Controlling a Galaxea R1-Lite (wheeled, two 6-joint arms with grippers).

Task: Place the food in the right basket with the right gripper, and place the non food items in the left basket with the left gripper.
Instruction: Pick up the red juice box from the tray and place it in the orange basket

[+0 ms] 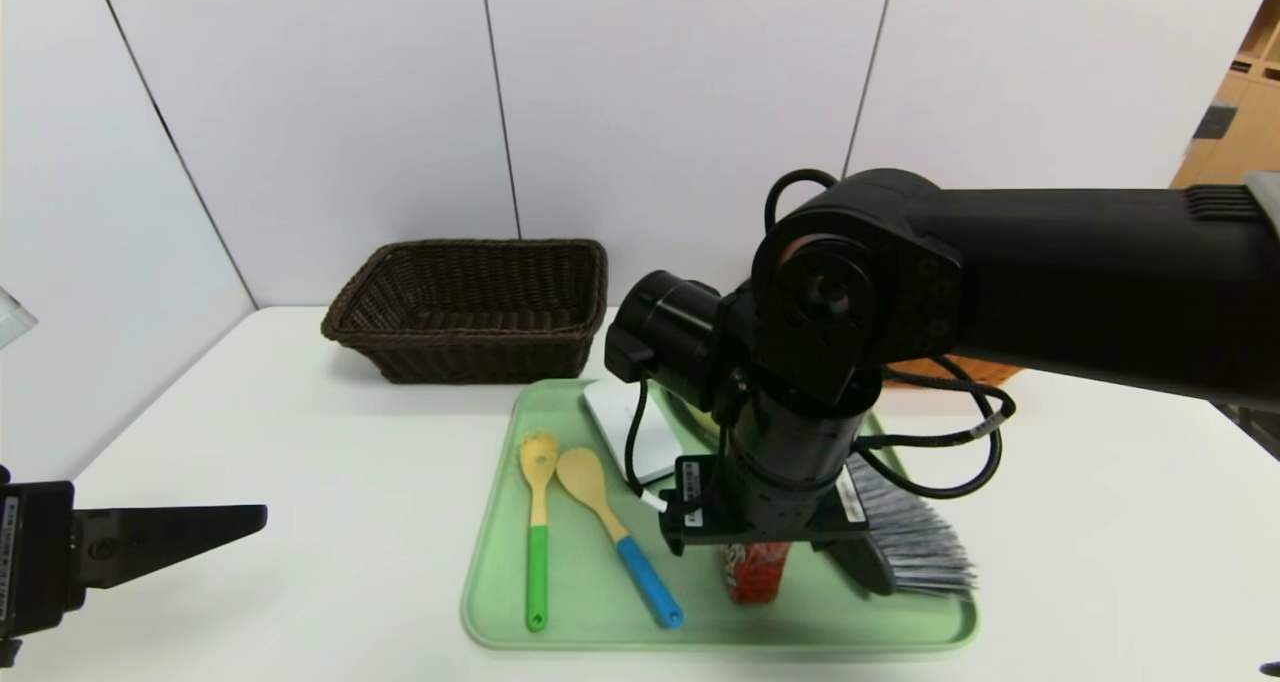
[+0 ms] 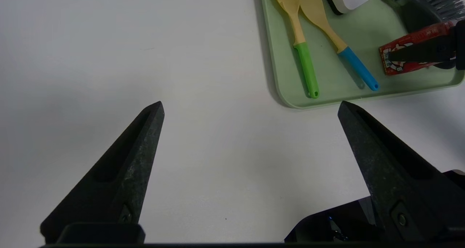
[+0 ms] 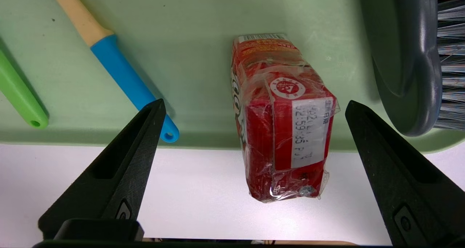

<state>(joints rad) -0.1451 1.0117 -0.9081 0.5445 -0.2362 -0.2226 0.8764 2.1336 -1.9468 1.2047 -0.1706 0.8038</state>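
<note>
A red shiny snack packet [image 3: 287,120], the food in view, stands on end on the green tray [image 1: 500,602] near its front edge. My right gripper [image 3: 254,103] hangs over it, open, one finger on each side with gaps to the packet. On the tray also lie the white case [image 1: 625,417], the yellow fork-spoon with green handle [image 1: 538,522], the yellow spoon with blue handle [image 1: 615,532] and the grey-bristled brush [image 1: 910,537]. My left gripper [image 2: 250,104] is open over bare table at the front left. The dark brown left basket [image 1: 470,307] stands behind the tray. Only a sliver of the orange right basket [image 1: 960,369] shows behind my right arm.
The white table [image 1: 300,442] runs to a white panelled wall at the back. My right arm [image 1: 1050,262] crosses above the tray from the right and hides its far right part. The brush lies close beside the packet.
</note>
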